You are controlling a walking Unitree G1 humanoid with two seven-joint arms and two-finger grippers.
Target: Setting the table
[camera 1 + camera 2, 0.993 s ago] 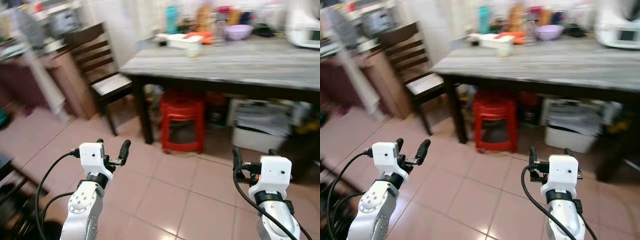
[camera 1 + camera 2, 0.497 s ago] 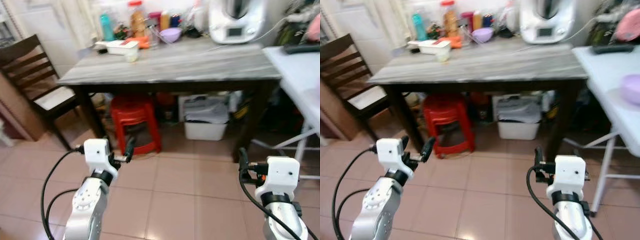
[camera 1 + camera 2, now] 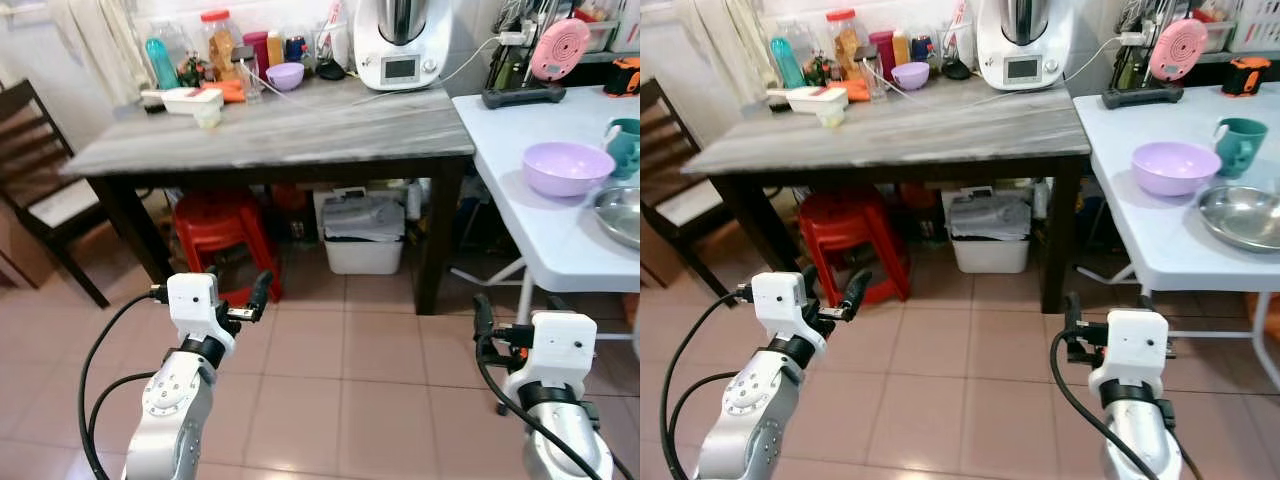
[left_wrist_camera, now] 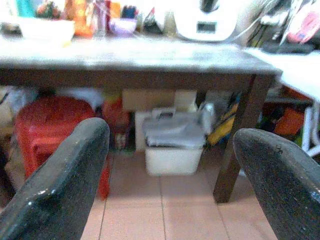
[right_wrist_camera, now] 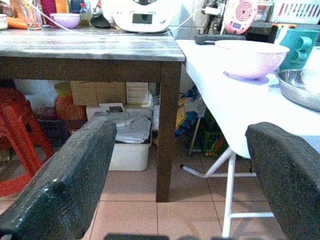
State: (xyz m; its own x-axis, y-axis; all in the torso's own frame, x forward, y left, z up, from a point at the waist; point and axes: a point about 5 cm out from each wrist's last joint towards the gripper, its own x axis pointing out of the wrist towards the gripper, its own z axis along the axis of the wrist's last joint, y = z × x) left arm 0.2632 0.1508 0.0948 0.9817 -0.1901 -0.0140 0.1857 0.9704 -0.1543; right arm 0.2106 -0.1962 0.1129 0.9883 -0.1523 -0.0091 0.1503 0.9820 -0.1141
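The head camera has swung right, and the white counter (image 3: 1140,215) now comes into sight with a purple bowl (image 3: 1170,166), a green mug (image 3: 1239,145) and a steel dish (image 3: 1245,216) on it, so the robot seems to be lining up on the tableware. Both arms ride a little above table height, the left end effector (image 3: 238,295) and the right end effector (image 5: 175,165) spread wide and empty. The right wrist view looks in under the white counter at its folding legs (image 5: 227,182), while the head views look down on the tableware from above.

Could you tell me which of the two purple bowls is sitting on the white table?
It is the larger purple bowl, standing beside the metal dish and teal mug on the white table. The smaller purple bowl is on the dark wooden table.
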